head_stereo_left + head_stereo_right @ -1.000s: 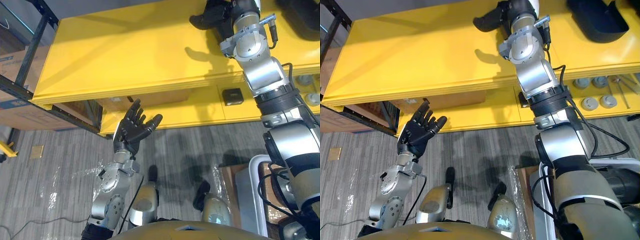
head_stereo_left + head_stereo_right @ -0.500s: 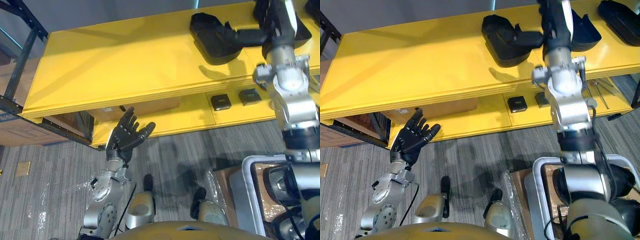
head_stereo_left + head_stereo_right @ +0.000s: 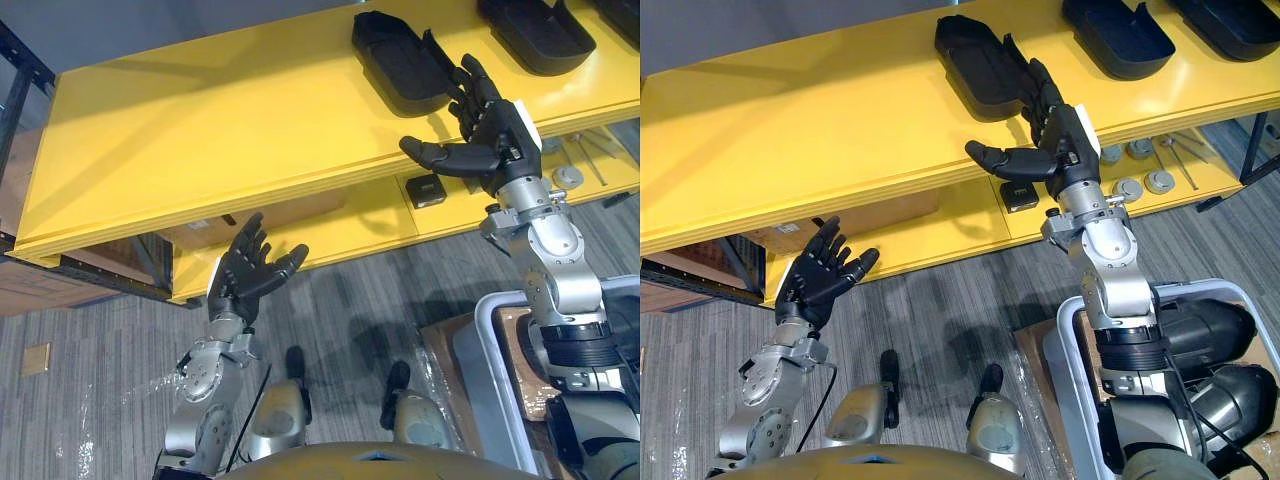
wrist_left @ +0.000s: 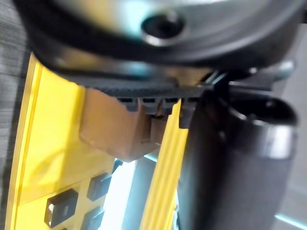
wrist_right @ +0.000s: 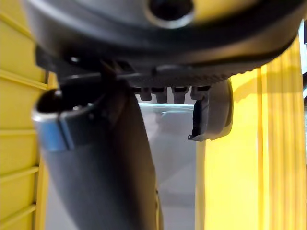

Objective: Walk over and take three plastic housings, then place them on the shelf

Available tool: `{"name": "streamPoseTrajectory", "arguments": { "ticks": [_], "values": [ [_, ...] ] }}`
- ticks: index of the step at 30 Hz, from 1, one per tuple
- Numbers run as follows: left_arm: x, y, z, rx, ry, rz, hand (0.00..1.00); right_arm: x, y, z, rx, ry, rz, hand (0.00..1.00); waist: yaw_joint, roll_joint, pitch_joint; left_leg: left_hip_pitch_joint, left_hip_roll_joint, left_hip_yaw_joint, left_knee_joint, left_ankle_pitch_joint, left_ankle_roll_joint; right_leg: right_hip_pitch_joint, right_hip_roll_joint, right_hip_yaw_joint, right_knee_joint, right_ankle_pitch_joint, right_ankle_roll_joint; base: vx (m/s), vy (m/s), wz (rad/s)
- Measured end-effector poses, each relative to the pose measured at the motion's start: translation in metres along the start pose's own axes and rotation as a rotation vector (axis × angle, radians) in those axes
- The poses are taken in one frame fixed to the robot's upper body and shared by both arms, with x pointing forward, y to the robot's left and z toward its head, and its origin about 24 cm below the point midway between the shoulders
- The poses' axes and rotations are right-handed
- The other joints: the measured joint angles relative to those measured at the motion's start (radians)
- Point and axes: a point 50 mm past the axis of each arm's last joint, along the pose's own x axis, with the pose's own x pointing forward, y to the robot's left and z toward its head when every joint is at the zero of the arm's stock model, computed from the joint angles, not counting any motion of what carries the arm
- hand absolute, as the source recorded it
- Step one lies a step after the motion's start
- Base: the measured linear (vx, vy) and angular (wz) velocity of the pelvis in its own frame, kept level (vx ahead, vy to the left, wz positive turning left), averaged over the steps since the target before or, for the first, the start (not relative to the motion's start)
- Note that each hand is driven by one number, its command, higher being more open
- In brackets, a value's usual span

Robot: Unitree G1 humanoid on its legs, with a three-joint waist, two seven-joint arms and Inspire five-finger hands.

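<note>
Looking for print first, we find a pale label (image 3: 790, 228) on the cardboard box (image 3: 870, 215) tucked under the yellow shelf (image 3: 200, 130), its writing too small for us to read. Three black plastic housings lie on the shelf's top board: the nearest housing (image 3: 395, 60) towards the middle, a second housing (image 3: 535, 30) to its right, and a third housing (image 3: 1230, 18) at the far right corner. The right hand (image 3: 490, 135) is raised above the board's front edge with its fingers straight and fanned and its thumb stretched out to the left, grasping nothing; its fingertips lie against the nearest housing's right rim as we see it (we cannot tell whether they touch). The left hand (image 3: 248, 275) hangs lower, in front of the shelf and over the grey carpet (image 3: 90, 370), palm turned inward, fingers spread and empty. Left of the housings the top board is bare yellow all the way to its left end. On the lower board sit small black square parts (image 3: 425, 190) and round grey parts (image 3: 1145, 180), and a grey bin (image 3: 1070, 340) stands on the floor by the right arm.
</note>
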Motion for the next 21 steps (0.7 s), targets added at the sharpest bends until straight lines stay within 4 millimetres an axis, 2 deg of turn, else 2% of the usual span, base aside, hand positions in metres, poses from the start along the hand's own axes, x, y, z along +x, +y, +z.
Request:
{"name": "streamPoseTrajectory", "arguments": {
  "ticks": [3, 10, 17, 21],
  "values": [
    [0.004, 0.001, 0.005, 0.002, -0.026, 0.003, 1.00, 0.001, 0.006, 0.001, 0.012, -0.033, 0.023, 1.00, 0.006, -0.004, 0.003, -0.030, 0.000, -0.005, 0.035, -0.013, 0.003, -0.022, -0.006, 0.000, 0.019, -0.003, -0.003, -0.01, 0.009, 0.01],
    [0.010, -0.001, 0.013, 0.001, -0.071, 0.002, 1.00, 0.018, 0.007, 0.018, -0.029, -0.106, 0.020, 1.00, 0.007, -0.002, 0.078, -0.077, -0.011, -0.018, 0.103, -0.043, 0.011, -0.061, -0.033, -0.003, 0.083, -0.028, -0.013, -0.08, 0.031, 0.05],
    [0.010, 0.005, 0.021, 0.003, -0.114, 0.039, 1.00, 0.027, -0.001, 0.008, -0.021, -0.061, -0.053, 1.00, 0.016, 0.006, 0.119, -0.106, -0.022, -0.039, 0.109, -0.026, 0.019, -0.083, -0.047, -0.018, 0.102, -0.027, -0.011, -0.02, 0.005, 0.08],
    [0.011, 0.007, 0.024, 0.003, -0.130, 0.052, 1.00, 0.038, -0.004, 0.015, -0.020, -0.078, -0.074, 1.00, 0.018, 0.009, 0.141, -0.110, -0.025, -0.040, 0.112, -0.024, 0.021, -0.088, -0.051, -0.017, 0.110, -0.025, -0.007, 0.00, 0.000, 0.00]
  ]
}}
